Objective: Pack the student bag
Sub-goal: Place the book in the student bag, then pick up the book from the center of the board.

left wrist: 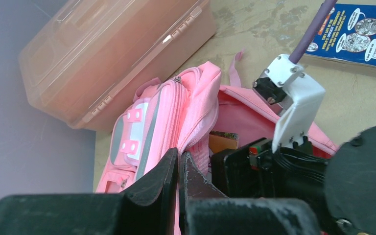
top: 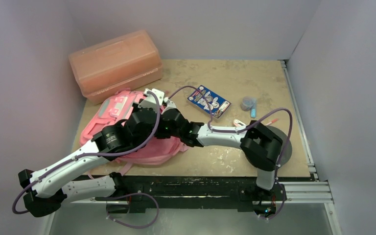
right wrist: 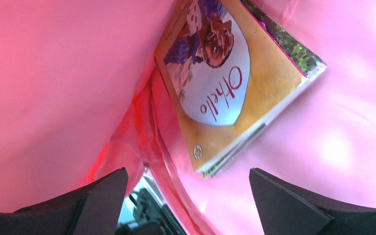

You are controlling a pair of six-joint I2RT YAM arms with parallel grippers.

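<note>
Inside the bag at the table's left, I am holding the right gripper wide and empty, the book lying just ahead, long axis slanting away, while the left gripper is pinching the bag's rim.

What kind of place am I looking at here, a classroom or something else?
Probably a robot test booth, not a classroom: plain pale walls box in a scuffed wooden board tabletop, a metal mounting rail runs along its near edge, and a soft pink fabric backpack lies there like a prop.
</note>
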